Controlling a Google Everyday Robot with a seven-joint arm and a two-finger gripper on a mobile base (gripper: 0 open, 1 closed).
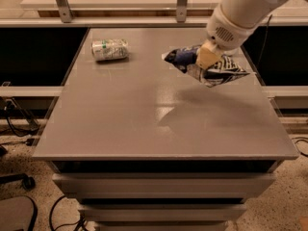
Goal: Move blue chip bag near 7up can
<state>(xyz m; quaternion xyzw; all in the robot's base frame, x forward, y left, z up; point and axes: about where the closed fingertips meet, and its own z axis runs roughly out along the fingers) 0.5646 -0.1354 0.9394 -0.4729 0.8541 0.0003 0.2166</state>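
Observation:
The blue chip bag point(219, 71) is a crumpled dark navy foil bag with white lettering. It hangs in the air above the right half of the grey table point(120, 129), casting a shadow below. My gripper point(206, 57) comes down from the upper right on a white arm and is shut on the bag's middle. The 7up can point(110, 49) is silver-white with green markings and lies on its side at the table's far left, well to the left of the bag.
A pale shelf with two metal posts point(60, 3) runs behind the table. Drawers point(159, 186) sit under the front edge. Cables lie on the speckled floor point(19, 124) at the left.

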